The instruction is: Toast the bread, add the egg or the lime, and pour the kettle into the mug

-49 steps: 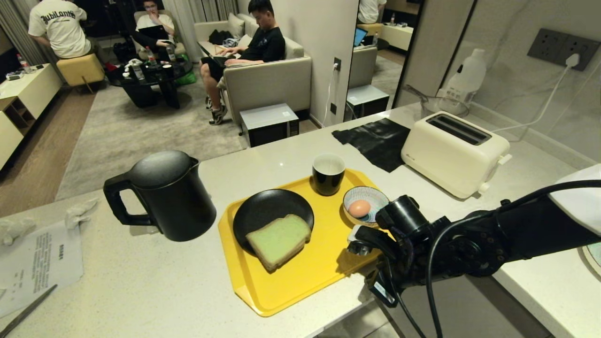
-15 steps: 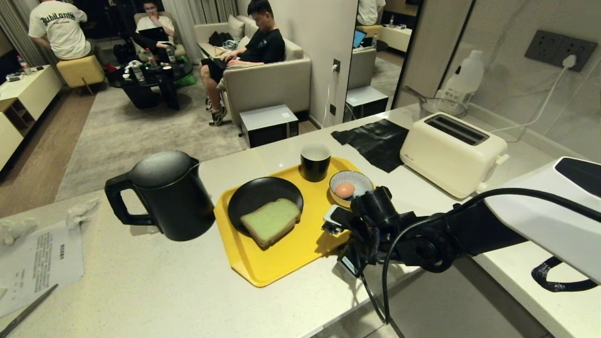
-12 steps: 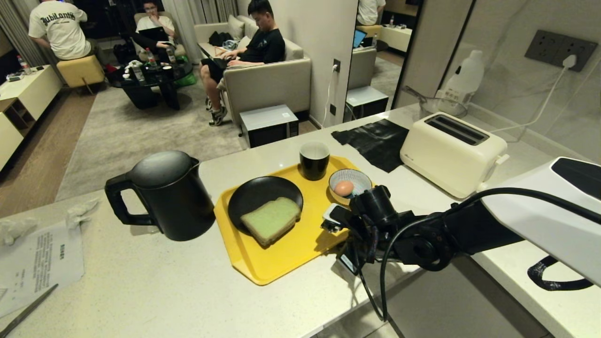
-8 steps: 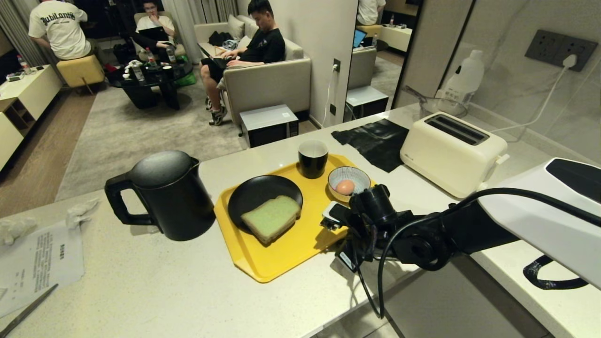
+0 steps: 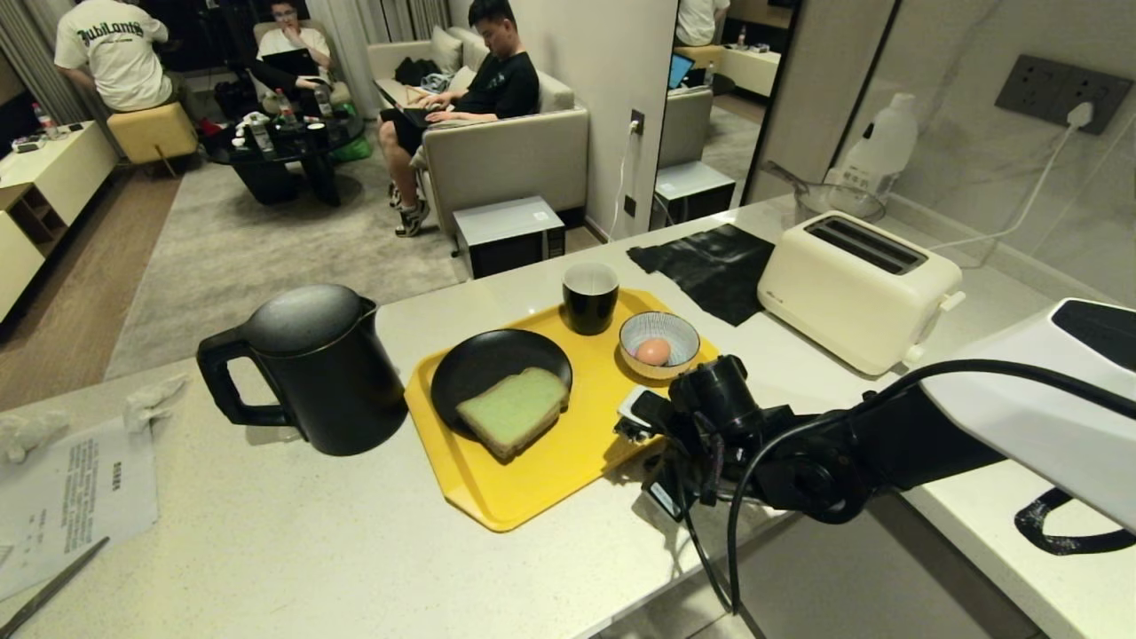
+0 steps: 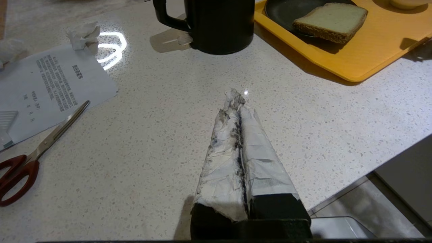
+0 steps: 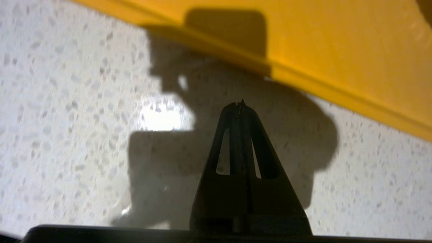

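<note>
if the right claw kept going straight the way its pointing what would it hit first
Most likely the near edge of the yellow tray. The right claw, shut, points low over the bare counter toward that rim with nothing between. Depth is unclear; if it slants downward, it could meet the counter first.

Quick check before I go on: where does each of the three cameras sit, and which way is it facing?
Head: high, looking down at the yellow tray, kettle, toaster; right arm shows.
Left wrist: behind the shut left gripper, over bare counter facing scissors.
Right wrist: behind the shut right gripper, just off the tray's edge.
Shared: tray in all; bread, kettle in head and left wrist.
</note>
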Controlling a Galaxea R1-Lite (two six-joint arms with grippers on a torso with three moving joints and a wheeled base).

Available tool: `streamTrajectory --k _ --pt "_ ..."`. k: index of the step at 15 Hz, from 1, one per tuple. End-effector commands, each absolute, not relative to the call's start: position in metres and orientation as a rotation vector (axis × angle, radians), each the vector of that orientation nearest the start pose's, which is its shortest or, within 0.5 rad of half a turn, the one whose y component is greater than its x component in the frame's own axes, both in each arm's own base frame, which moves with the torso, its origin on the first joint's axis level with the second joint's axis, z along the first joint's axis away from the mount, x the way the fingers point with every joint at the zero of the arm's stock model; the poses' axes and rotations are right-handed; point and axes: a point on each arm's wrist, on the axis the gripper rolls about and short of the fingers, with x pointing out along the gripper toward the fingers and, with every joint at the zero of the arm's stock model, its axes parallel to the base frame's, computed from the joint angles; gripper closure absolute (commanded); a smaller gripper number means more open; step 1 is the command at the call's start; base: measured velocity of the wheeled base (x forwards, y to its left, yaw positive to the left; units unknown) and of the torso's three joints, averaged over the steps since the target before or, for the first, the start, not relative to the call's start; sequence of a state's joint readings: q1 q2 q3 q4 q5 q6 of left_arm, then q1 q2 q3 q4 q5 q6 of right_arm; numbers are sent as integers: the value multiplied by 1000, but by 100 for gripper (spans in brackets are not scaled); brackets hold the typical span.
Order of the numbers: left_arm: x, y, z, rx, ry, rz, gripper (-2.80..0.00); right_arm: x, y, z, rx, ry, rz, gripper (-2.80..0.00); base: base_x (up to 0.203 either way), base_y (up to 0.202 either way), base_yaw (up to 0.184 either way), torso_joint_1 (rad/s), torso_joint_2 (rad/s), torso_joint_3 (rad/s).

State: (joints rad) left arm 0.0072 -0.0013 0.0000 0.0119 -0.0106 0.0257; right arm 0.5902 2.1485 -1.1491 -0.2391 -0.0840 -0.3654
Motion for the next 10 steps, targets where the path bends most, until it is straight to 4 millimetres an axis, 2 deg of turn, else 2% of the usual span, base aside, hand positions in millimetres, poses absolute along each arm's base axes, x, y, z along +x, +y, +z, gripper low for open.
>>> streamTrajectory --k 1,5,10 --pt "-23 0 74 26 11 -3 0 314 204 102 -589 615 604 0 0 0 0 0 0 0" --pt "-23 0 74 26 11 -3 0 290 167 149 -561 591 544 0 0 0 0 0 0 0" --pt "-23 0 74 26 11 -3 0 261 103 200 -508 488 316 0 0 0 0 0 0 0"
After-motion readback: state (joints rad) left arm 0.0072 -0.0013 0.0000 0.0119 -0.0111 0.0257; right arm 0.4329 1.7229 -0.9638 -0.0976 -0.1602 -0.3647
